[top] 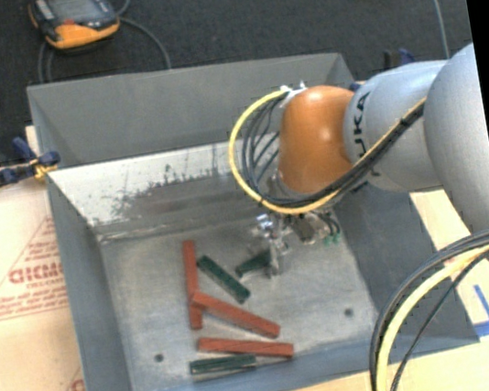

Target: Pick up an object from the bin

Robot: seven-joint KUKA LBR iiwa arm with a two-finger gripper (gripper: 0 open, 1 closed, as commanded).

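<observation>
My gripper [275,248] hangs low over the middle of the bin floor, under the orange wrist cover. A short dark green stick [253,264] lies at its tip, touching or nearly touching it. Just to the left, a longer dark green stick [222,278] lies on a slant. Beside that one, a red stick [191,283] lies lengthwise towards the back. From near its lower end, a second red stick [238,314] runs diagonally to the right.
Near the bin's front wall lie a third red stick [246,347] and a thin dark green stick [222,364], side by side. The arm and its looped cables cover the bin's back right part.
</observation>
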